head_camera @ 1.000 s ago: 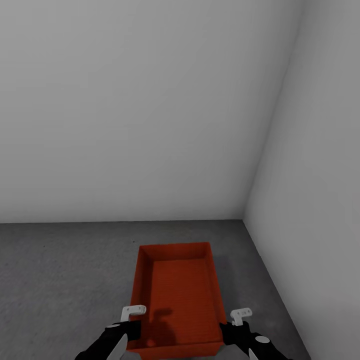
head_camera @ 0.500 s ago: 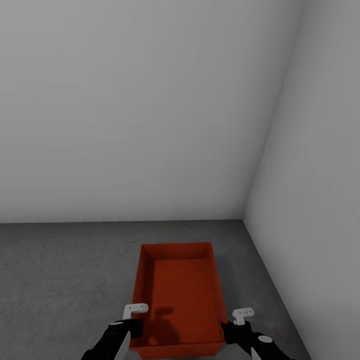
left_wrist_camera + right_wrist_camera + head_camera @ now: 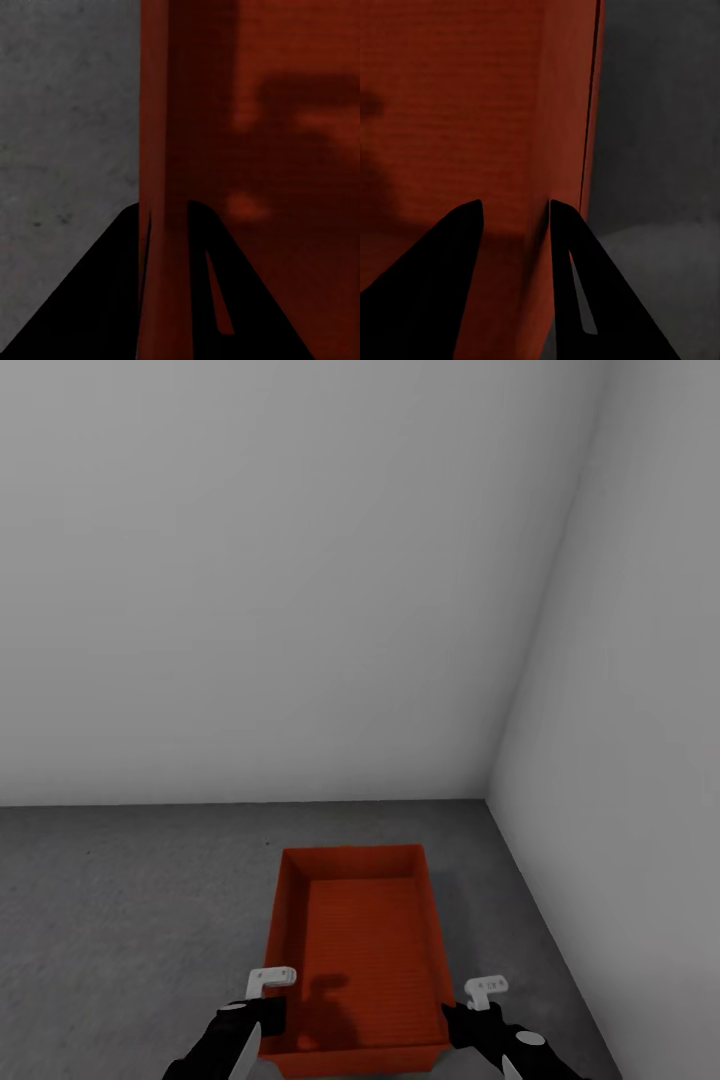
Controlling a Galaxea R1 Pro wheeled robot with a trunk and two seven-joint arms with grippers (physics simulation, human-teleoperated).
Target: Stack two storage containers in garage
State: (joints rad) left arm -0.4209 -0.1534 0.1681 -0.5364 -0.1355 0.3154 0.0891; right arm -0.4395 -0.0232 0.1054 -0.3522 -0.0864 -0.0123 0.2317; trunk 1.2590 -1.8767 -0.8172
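One orange-red storage container (image 3: 358,950), open-topped and empty, lies lengthwise on or just above the dark grey concrete floor (image 3: 120,920) of the garage; whether it touches the floor cannot be made out. My left gripper (image 3: 270,980) holds its left wall near the near end, and the left wrist view has that wall (image 3: 161,150) running between the two dark fingers (image 3: 97,300). My right gripper (image 3: 487,988) is at the right wall (image 3: 566,112). Its fingers (image 3: 435,285) stand wider apart, with the wall against the outer one. The second container is out of view.
Plain pale grey walls (image 3: 300,560) meet in a corner (image 3: 490,795) just beyond and to the right of the container. The right-hand wall (image 3: 640,760) runs close along the container's right side. Open concrete stretches to the left.
Over the first half second both grippers and the container's near end shifted a few pixels to the right. Since then nothing has visibly moved.
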